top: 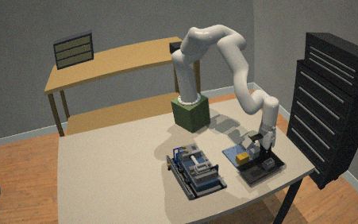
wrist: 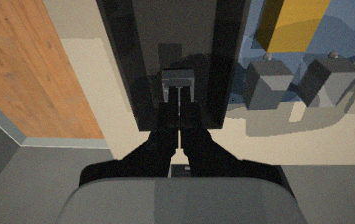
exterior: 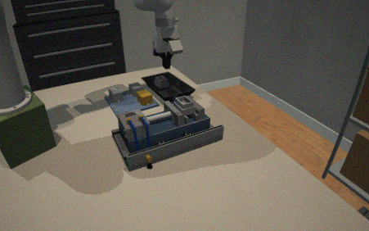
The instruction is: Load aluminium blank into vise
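Fingers of the gripper [wrist: 179,107] are pressing together with nothing between them, hanging above the black outfeed tray [top: 275,168] on the right side of the table [top: 111,179]. Seen from the wrist, the closed tips are pointing down over a grey finished part [wrist: 177,79] that is lying on the tray's floor; the fingers are hovering apart from it rather than touching it, as the exterior view is showing a gap between the gripper [exterior: 167,62] and the tray [exterior: 184,86]. Just beside the tray, on its far-left side, the blue infeed plate [top: 229,152] is carrying a brass blank [top: 242,158] and two grey aluminium blanks [wrist: 264,84] [wrist: 328,80], which are sitting near the plate's edge in the wrist view. Left of the plate, the vise [top: 196,171] is standing on its grey base with blue hoses [exterior: 134,131] at one end block; a pale piece is showing in its opening, though whether that is a blank or a part of the vise I cannot tell. Behind, the arm is rising from a green pedestal [top: 196,119].
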